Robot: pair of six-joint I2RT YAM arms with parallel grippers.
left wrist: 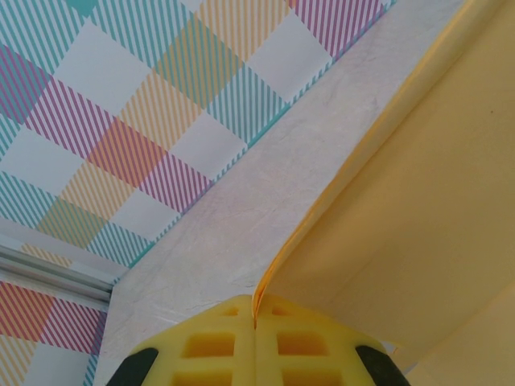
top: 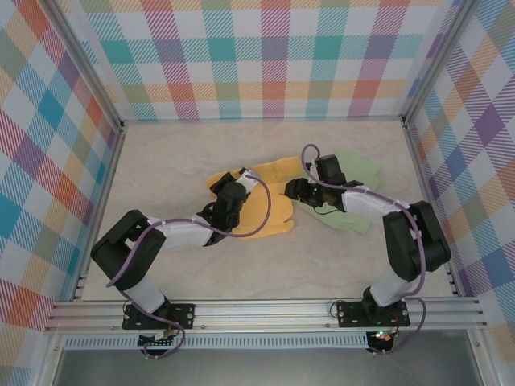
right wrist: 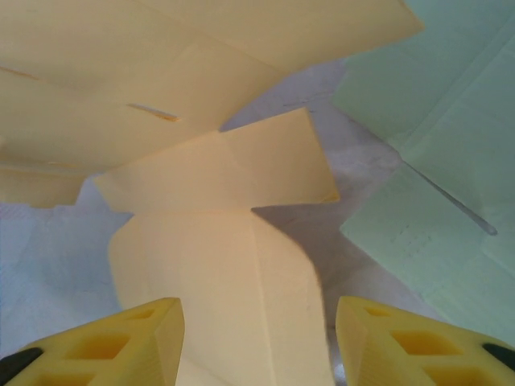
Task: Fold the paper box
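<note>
The box (top: 280,215) is a flat yellow blank lying mid-table (top: 177,161), its long axis running left to right between the two arms, with a green sheet (top: 362,173) just beyond its right end. The left gripper (top: 228,193) sits at the blank's left part. In the left wrist view its pads (left wrist: 217,346) are pressed together on a raised yellow edge, which climbs up and to the right away from the pinch, so that side looks anchored and lifted off the table. The right gripper (top: 296,191) is at the blank's right part with its fingers (right wrist: 153,334) spread. A long flap (right wrist: 233,265) lies on the table straight ahead of them and centred in the gap, touching neither finger as far as I can tell. The flap's long axis runs directly away from the right gripper towards the body of the blank, and a second panel crosses its far end at an angle. The right arm is plainly the nearer one to this flap, and the left is busy holding. I judge that the coming move depends on this alignment: the fingers straddle the flap's width, so they would have to drop or turn to catch an edge and lift it.
</note>
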